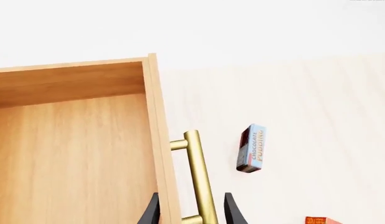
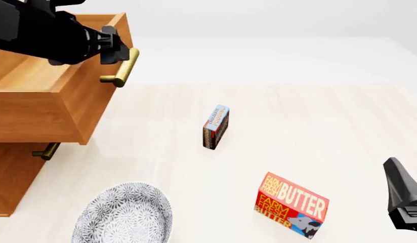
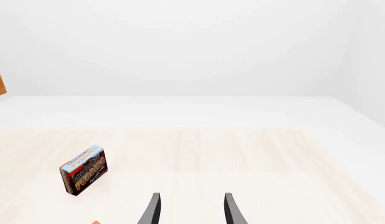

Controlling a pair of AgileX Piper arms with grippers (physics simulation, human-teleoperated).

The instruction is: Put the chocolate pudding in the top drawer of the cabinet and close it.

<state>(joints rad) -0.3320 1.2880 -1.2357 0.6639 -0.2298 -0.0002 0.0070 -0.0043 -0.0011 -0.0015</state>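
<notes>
Your left end effector (image 1: 191,212) sits spread around the handle (image 2: 121,69) of the drawer (image 2: 56,104), which is already out. The pudding (image 2: 216,126) stands mid-desk (image 2: 317,131), untouched. The right end effector (image 3: 191,210) is spread and empty, so loading and closing are left.

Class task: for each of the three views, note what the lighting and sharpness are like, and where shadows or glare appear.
Front view: flat, even light, all sharp; the chocolate pudding casts almost no shadow on the table. Left wrist view: crisp; a soft sheen runs along the brass handle, and the top drawer has a darker inner wall. Right wrist view: sharp, no glare, pale background nearly washed out.
</notes>
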